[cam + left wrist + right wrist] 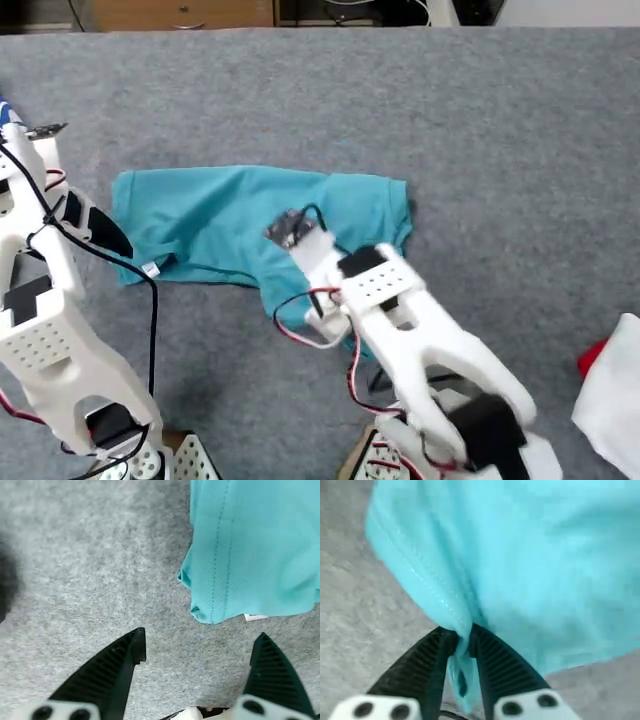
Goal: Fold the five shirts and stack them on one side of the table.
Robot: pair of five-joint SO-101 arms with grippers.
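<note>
The teal shirt [230, 225] lies at centre-left of the high view on the grey counter [480, 130], spread out but rumpled (not a tidy fold by any means). The right end effector [462, 637] pinches a gathered edge of it. The left end effector [200, 635] hangs spread above bare counter just beside the shirt's corner. White cloth [615, 395] and a red scrap [592, 355] sit at the lower right edge. The task looks early: this shirt is mid-fold, and stacking lies ahead.

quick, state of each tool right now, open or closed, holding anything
left tool: open, holding nothing, beside an edge of the teal shirt.
right tool: closed on a bunched fold of the teal shirt.
</note>
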